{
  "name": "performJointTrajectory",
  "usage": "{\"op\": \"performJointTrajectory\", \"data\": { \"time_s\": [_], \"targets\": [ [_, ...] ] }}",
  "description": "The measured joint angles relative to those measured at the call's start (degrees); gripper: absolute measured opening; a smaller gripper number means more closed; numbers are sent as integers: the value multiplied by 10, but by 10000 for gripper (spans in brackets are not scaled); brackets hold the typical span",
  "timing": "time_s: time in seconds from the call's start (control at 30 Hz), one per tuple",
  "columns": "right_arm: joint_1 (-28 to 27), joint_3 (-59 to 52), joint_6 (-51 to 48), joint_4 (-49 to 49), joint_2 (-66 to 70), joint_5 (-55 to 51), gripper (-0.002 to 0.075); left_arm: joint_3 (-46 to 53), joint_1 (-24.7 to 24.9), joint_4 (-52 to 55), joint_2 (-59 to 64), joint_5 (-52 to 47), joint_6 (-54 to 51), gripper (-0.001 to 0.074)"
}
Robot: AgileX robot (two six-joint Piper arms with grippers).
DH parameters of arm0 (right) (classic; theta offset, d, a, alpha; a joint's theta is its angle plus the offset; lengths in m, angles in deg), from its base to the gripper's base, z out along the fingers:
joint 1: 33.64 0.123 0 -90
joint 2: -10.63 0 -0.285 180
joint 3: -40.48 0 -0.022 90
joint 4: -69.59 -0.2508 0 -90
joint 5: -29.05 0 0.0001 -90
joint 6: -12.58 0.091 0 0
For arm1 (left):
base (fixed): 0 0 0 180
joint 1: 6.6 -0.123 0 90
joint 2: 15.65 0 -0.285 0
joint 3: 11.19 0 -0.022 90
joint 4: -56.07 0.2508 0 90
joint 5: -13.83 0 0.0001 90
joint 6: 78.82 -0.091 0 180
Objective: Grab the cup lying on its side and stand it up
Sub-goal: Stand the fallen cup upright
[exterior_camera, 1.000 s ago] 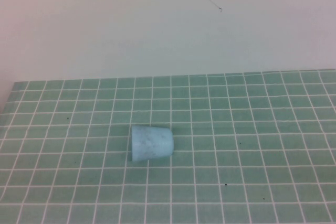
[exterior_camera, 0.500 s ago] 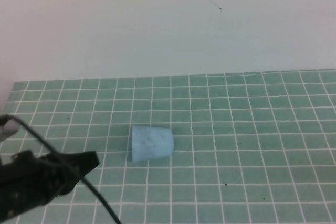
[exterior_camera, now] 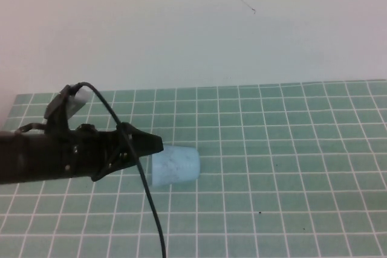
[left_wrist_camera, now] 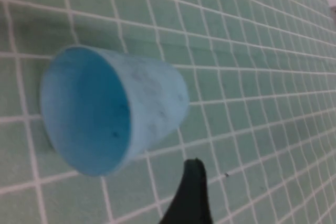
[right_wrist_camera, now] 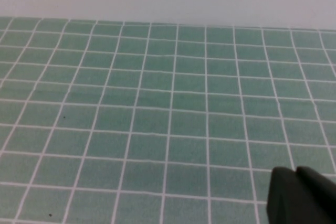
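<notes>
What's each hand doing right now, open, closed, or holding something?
Left hand: at the open end of the cup, holding nothing; open or closed cannot be told.
Right hand: over bare tiles; closed, holding nothing.

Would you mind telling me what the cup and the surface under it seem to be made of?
The cup looks like thin light-blue plastic, matte with faint dark speckles. The table has a green cover with a white grid, probably a printed mat or tiles. The left gripper is at the cup's open end; the right gripper sits apart.
</notes>
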Motion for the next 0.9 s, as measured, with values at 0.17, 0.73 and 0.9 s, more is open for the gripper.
{"op": "performJointTrajectory", "data": {
  "time_s": [0.17, 0.73, 0.9],
  "targets": [
    [0, 0, 0, 0, 0, 0, -2, -49, 0, 8, 77, 26, 7, 596],
    [0, 0, -1, -1, 0, 9, -2, -118, 8, 28, 211, -11, 77, 299],
    [0, 0, -2, -1, 0, 11, -2, -118, 12, 36, 211, -8, 58, -1]
  ]
}}
